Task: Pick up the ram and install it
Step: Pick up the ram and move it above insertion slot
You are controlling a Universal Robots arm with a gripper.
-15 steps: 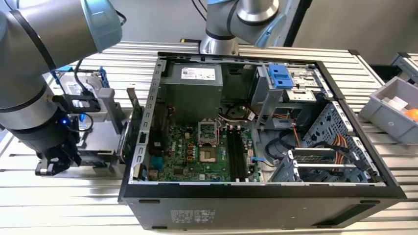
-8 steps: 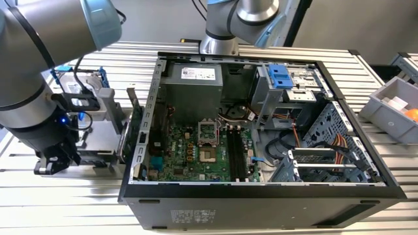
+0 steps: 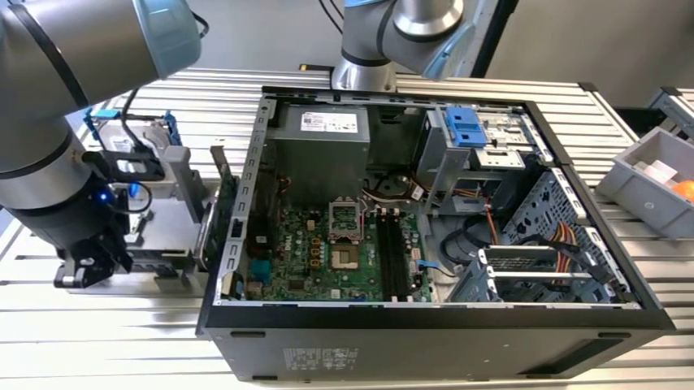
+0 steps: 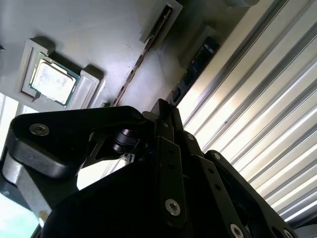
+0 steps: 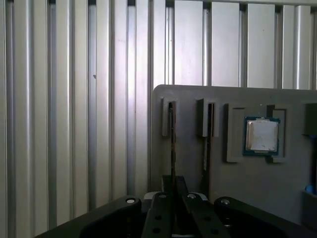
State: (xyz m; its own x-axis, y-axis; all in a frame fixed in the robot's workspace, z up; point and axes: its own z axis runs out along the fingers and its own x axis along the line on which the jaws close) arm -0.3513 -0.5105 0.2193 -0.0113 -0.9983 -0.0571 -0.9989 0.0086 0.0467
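Pincer: I am holding my one pincer (image 5: pixel 173 182) closed down to a thin slit, and it is gripping the top edge of the ram.
Ram: the ram (image 5: pixel 172 144) is standing on its long edge in a narrow slot of the tray, and in the first wrist view I am seeing it edge-on as a thin line running up to my fingertips (image 4: pixel 164 110).
Sticks counted: two are sitting in the tray, each in its own slot. The one I am gripping is farther from the chip, and the second stick (image 5: pixel 205 148) is lying between it and the chip.
Chip: one square silver processor chip (image 5: pixel 261 136) is lying flat in a square recess, well apart from my pincer.
Tray: one grey tray (image 5: pixel 277 101) is carrying all three parts.
Bench: the ribbed metal bench (image 5: pixel 74 99) is carrying the tray.
Computer case: one open computer case (image 3: pixel 434 329) is lying on the bench toward the exterior view's right of the tray. Long dark memory slots (image 3: pixel 392 252) are showing on its board, but I cannot tell how many.
Bin: one grey bin (image 3: pixel 639 175) is sitting at the exterior view's far right.
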